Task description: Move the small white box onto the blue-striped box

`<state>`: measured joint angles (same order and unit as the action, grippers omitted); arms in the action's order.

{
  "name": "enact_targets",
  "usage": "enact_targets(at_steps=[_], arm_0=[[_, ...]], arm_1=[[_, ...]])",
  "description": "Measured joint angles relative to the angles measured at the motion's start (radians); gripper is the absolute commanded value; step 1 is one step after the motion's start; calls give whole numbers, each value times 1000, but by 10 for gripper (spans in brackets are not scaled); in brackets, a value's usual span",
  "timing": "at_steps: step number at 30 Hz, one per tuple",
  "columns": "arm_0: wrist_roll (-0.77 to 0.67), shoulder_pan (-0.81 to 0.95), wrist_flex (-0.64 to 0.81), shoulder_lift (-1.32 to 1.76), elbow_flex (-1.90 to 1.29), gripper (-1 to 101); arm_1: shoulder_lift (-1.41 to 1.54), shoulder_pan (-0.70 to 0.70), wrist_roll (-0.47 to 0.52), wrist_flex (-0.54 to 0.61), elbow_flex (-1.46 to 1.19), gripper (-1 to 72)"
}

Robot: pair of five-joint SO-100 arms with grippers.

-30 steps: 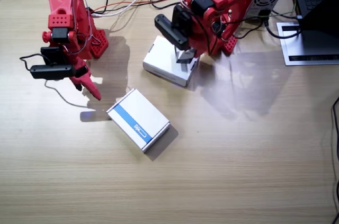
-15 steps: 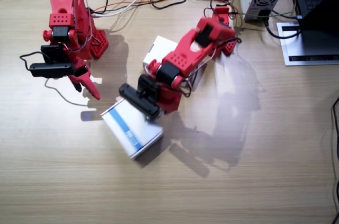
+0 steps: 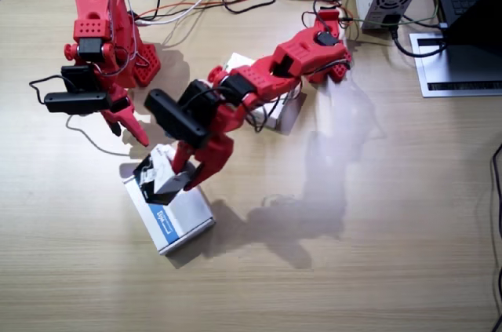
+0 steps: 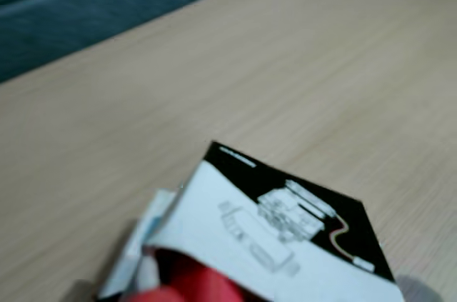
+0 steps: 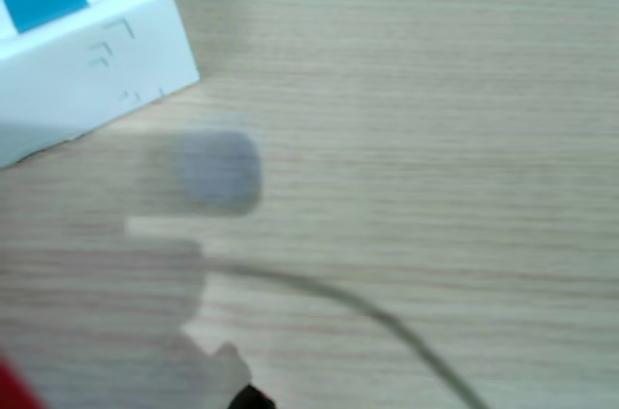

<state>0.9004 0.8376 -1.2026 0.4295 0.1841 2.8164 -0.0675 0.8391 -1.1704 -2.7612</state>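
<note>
blue-striped box [image 3: 174, 214] shoved, small white box [image 3: 159, 173] atop

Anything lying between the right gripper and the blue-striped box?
Only bare wood and a thin dark cable separate the right gripper from the blue-striped box, as the fixed view shows.

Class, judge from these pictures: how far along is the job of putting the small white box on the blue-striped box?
Done: the left gripper has the small box gripped. In hand: it holds the box over the blue-striped box; whether they touch is unclear. Left: set it down and let go. The right gripper rests open, off to the side.
</note>
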Motion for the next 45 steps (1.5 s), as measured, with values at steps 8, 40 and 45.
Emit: enact_targets(at_steps=[8, 40, 45], arm_0=[[-158, -23, 41, -258, 67, 347], [181, -640, 37, 1899, -1750, -3], [302, -738, 314, 2316, -2830, -1]], arm_1=[[77, 0, 0, -49, -18, 710], [322, -129, -77, -170, -67, 2], [324, -150, 43, -213, -89, 11]])
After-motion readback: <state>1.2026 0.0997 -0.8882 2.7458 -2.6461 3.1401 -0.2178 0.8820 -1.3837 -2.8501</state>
